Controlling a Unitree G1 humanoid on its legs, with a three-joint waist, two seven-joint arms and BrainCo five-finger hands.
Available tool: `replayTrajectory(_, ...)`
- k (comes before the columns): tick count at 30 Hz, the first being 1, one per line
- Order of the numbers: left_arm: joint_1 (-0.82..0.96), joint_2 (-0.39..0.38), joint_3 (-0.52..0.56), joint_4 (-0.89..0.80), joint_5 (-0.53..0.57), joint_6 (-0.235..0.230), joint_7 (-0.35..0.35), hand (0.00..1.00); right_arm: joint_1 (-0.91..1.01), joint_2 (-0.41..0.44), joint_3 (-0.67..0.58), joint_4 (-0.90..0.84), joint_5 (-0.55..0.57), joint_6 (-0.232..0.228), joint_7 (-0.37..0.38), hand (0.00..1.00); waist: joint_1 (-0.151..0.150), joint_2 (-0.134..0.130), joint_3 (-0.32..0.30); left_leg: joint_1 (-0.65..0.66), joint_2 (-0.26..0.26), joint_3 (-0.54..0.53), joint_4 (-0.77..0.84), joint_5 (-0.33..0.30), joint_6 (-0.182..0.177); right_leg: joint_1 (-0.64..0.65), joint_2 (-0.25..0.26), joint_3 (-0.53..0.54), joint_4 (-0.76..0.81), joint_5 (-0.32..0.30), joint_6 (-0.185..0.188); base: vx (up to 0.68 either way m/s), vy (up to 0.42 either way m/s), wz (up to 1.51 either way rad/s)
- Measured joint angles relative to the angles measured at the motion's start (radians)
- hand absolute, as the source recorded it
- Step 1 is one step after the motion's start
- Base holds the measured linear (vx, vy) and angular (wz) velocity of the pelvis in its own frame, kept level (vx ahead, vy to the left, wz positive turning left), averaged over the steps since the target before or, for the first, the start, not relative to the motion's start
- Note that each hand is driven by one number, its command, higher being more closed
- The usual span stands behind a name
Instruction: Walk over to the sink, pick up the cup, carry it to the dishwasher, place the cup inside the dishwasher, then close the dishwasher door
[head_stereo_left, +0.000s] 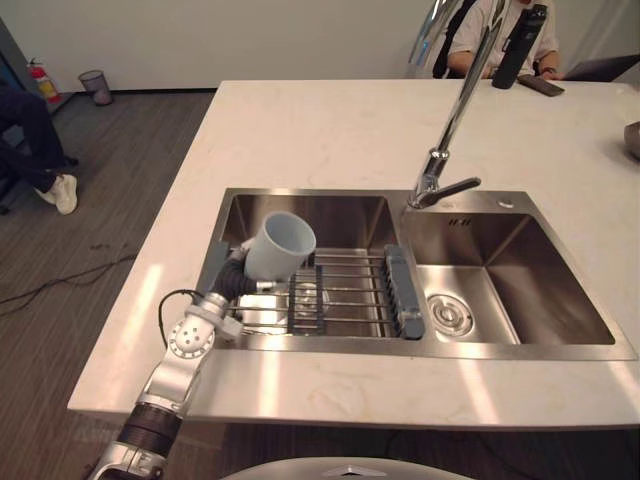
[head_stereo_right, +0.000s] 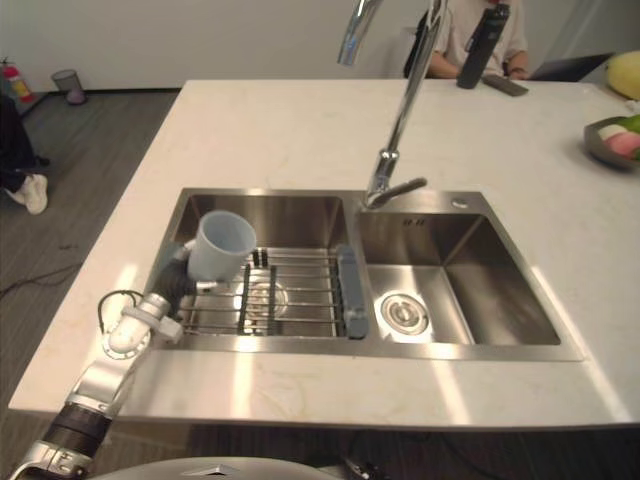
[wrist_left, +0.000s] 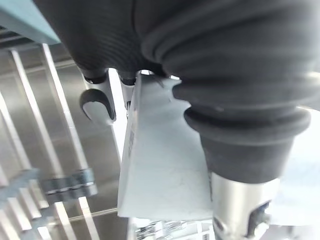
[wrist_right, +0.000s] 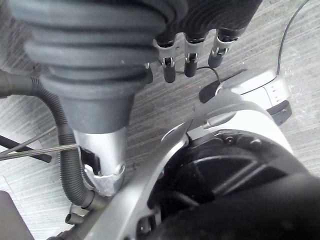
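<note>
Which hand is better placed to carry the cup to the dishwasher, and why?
Left: the left hand grips the cup above the sink; the right hand hangs over the floor.

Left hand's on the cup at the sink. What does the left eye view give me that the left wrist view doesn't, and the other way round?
Left eye view alone: the faucet, the right basin with its drain, the white counter, and a bottle beside a seated person at the far end. Left wrist view alone: the contact from close up, dark-tipped fingers right against the cup's wall. Both: the left hand gripping the pale cup, tilted above the wire rack in the left basin.
</note>
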Motion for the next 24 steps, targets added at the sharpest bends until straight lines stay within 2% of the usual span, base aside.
replayTrajectory(4, 0.01, -0.029, 0.016, -0.041, -0.062, -0.032, 0.041, 1.0, 0.001, 0.006, -0.001, 0.0, 0.016, -0.001, -0.031, 0.0, 0.002, 0.0, 0.0, 0.001, -0.005, -0.01, 0.0, 0.002, 0.003, 0.01, -0.004, -0.016, 0.0, -0.003, 0.004, -0.03, -0.018, 0.13)
replayTrajectory(8, 0.047, -0.06, 0.019, -0.094, -0.098, -0.045, 0.088, 1.0, 0.004, 0.021, -0.003, 0.0, 0.016, -0.024, -0.125, 0.0, 0.023, -0.002, 0.0, 0.001, -0.008, -0.012, 0.0, 0.003, 0.004, 0.01, -0.007, -0.018, 0.0, -0.003, 0.003, -0.04, -0.016, 0.02)
replayTrajectory(11, 0.081, -0.066, 0.029, -0.106, -0.109, -0.045, 0.107, 1.0, -0.003, 0.023, 0.0, -0.002, 0.016, -0.05, -0.187, 0.0, 0.024, -0.005, 0.001, 0.0, -0.009, -0.013, 0.0, 0.003, 0.005, 0.01, -0.007, -0.019, 0.0, -0.003, 0.004, -0.02, -0.013, 0.01)
replayTrajectory(16, 0.107, -0.072, 0.052, -0.127, -0.119, -0.062, 0.133, 1.0, -0.002, 0.037, 0.01, -0.002, -0.019, -0.059, -0.193, 0.0, 0.037, -0.017, 0.003, -0.004, -0.01, -0.017, 0.0, 0.003, 0.005, 0.008, -0.008, -0.023, 0.0, -0.004, 0.005, 0.0, 0.0, 0.0)
replayTrajectory(21, 0.125, -0.072, 0.052, -0.15, -0.119, -0.093, 0.131, 1.0, -0.001, 0.037, 0.013, -0.001, -0.022, -0.066, -0.192, 0.0, 0.044, -0.025, 0.0, -0.016, -0.015, -0.038, 0.0, 0.006, 0.008, 0.009, -0.013, -0.045, 0.0, -0.008, 0.011, -0.01, -0.02, 0.12)
replayTrajectory(22, 0.131, -0.072, 0.056, -0.171, -0.137, -0.125, 0.133, 1.0, -0.005, 0.037, 0.014, -0.001, -0.021, -0.056, -0.187, 0.0, 0.051, -0.026, 0.0, -0.015, -0.015, -0.038, 0.0, 0.006, 0.009, 0.01, -0.013, -0.045, 0.0, -0.008, 0.01, 0.0, -0.009, 0.03)
replayTrajectory(24, 0.131, -0.072, 0.056, -0.171, -0.137, -0.125, 0.133, 1.0, -0.005, 0.037, 0.014, -0.001, -0.021, -0.056, -0.187, 0.0, 0.051, -0.026, 0.0, -0.015, -0.015, -0.038, 0.0, 0.006, 0.009, 0.01, -0.013, -0.045, 0.0, -0.008, 0.01, 0.0, 0.0, 0.0)
